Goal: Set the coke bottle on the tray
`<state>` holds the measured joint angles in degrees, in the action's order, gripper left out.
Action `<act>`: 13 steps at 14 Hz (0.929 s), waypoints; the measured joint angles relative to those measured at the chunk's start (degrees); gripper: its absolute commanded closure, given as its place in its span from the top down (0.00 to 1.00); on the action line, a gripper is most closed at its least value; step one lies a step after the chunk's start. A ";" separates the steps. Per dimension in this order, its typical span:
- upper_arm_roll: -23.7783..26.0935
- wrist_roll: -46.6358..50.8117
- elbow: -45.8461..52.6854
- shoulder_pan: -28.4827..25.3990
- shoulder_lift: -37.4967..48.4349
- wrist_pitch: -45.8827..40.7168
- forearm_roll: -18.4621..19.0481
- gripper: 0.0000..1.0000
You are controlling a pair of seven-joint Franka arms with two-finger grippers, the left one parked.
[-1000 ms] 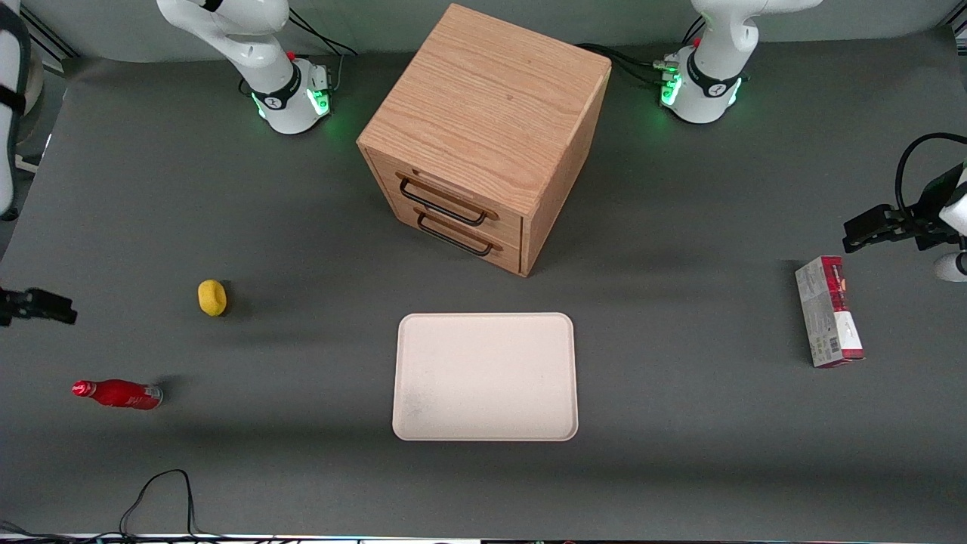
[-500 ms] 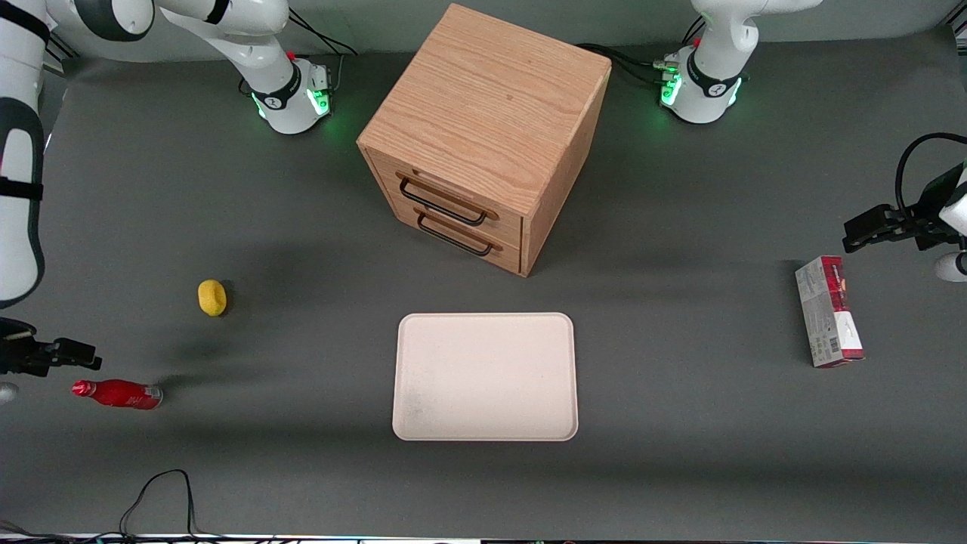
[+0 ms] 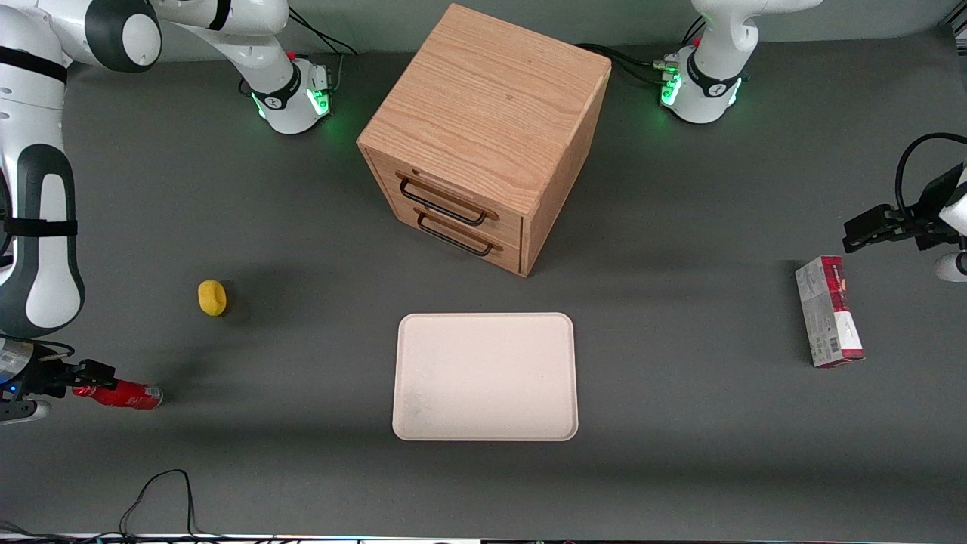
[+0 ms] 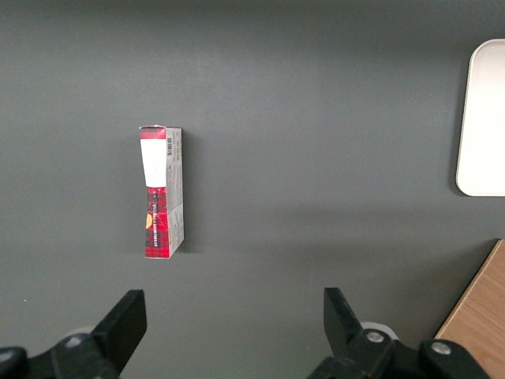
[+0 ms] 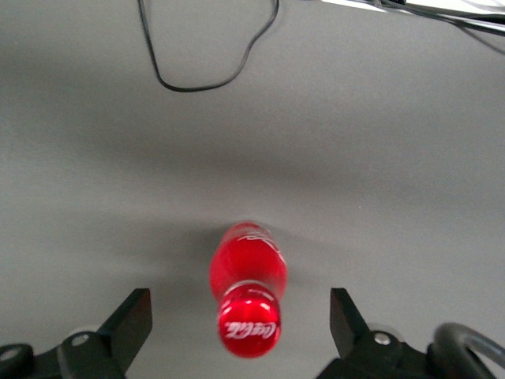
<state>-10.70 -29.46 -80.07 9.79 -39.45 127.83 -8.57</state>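
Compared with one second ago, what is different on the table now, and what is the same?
The gripper has moved nearer to the front camera and down, toward the coke bottle. It now sits open at the cap end, one finger on each side, not closed on it. The bottle stands where it was, untouched. The tray, lemon, cabinet and carton did not move.

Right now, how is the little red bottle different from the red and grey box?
The coke bottle is round, slim and all bright red; the carton is flat-sided, red and grey. The coke bottle is toward the working arm's end of the table, the carton toward the parked arm's end. The open gripper is at the coke bottle's cap end; no gripper touches the carton. The coke bottle stands upright and the carton lies on its side, both on the table, off the tray.
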 measured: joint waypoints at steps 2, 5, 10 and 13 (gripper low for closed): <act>0.00 -0.16 -0.03 0.18 -0.50 0.20 -0.06 0.21; 0.03 -0.20 -0.02 0.17 -0.55 0.24 -0.06 0.00; 0.42 0.10 0.24 0.12 -0.35 0.26 -0.42 0.00; 0.78 5.19 1.30 -0.84 0.78 -1.94 -0.49 0.00</act>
<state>-9.92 -24.27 -78.77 8.95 -38.66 125.89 -9.06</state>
